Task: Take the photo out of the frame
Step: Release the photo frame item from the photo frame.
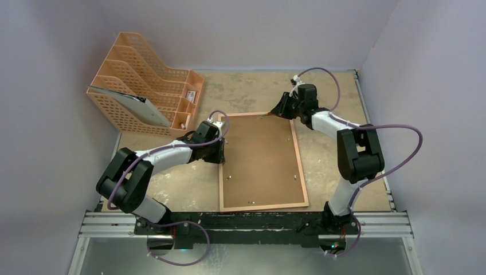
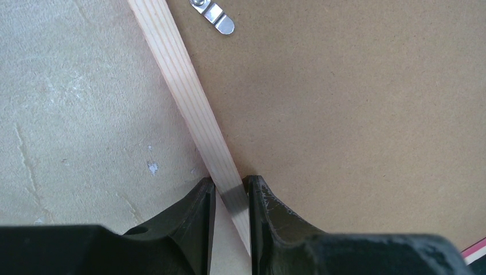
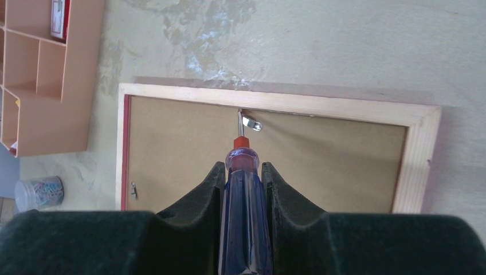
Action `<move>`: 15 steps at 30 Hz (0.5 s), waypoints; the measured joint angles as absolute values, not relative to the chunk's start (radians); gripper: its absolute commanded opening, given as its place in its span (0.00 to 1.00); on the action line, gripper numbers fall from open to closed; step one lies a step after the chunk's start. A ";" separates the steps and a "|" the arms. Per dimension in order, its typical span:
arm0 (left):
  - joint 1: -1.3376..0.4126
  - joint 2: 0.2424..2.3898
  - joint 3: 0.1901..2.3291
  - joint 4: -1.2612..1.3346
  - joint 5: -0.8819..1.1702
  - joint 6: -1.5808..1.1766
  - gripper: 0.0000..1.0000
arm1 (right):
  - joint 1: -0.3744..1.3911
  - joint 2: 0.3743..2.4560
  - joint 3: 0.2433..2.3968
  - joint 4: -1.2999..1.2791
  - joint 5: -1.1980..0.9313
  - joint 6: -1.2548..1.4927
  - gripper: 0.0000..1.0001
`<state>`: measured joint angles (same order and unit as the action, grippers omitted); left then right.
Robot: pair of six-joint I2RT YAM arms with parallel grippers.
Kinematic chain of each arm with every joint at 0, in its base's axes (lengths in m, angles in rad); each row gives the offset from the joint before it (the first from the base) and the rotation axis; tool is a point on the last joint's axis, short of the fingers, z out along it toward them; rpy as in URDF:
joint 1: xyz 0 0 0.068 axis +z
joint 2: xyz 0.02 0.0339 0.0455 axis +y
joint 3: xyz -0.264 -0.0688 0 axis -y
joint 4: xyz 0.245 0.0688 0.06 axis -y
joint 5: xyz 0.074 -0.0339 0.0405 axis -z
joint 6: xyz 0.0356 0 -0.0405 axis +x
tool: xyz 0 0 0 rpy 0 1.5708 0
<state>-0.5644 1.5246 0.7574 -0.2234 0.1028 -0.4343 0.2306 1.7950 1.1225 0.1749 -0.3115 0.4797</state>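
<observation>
The frame (image 1: 300, 166) lies face down in the middle of the table, its brown backing board (image 1: 261, 160) facing up. The photo is hidden beneath that board. My left gripper (image 1: 220, 150) is shut on the frame's pale wooden left rail (image 2: 192, 97), one finger on each side of it. At the frame's far edge my right gripper (image 1: 282, 109) is shut on a blue-handled screwdriver (image 3: 243, 200). The screwdriver's metal tip touches a small metal clip (image 3: 251, 122) on the far rail (image 3: 344, 107).
An orange mesh file rack (image 1: 143, 86) stands at the back left, holding a pale folder. A small clear jar of paper clips (image 3: 40, 192) sits near it. Further metal clips (image 2: 215, 14) dot the backing's edges. Purple walls close in on three sides.
</observation>
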 measured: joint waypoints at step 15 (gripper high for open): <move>-0.570 1.522 0.757 -0.224 0.094 -0.434 0.04 | 0.263 1.796 1.153 0.123 -0.304 0.443 0.00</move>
